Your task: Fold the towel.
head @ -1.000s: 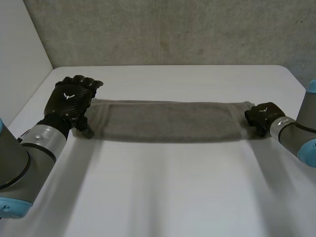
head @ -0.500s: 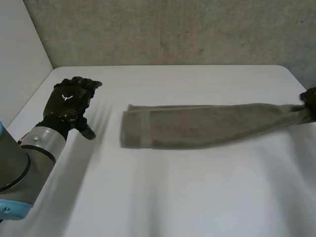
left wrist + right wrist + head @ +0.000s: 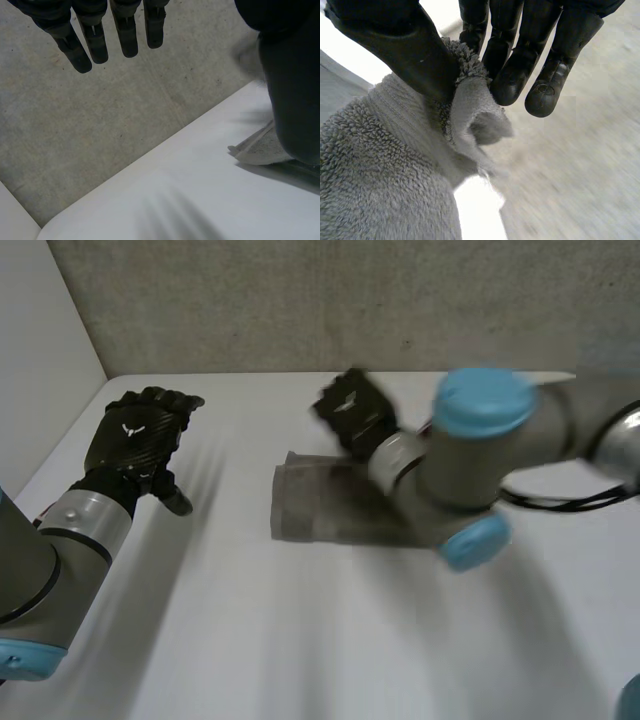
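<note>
Your right hand pinches a small bit of the towel's edge between thumb and fingers, held above the rest, which lies mid-tabletop. With so little cloth in that pinch, the edge may slip free or land askew on the layer below. Your left hand hovers open at the left, apart from the towel, so nothing pins the lower layer. A sideways pull could drag and bunch it.

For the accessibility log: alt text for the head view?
The robot's right arm reaches across the white table, its right hand raised just beyond a grey towel that lies partly hidden under the arm. The left hand hovers open off to the side, clear of the towel.
</note>
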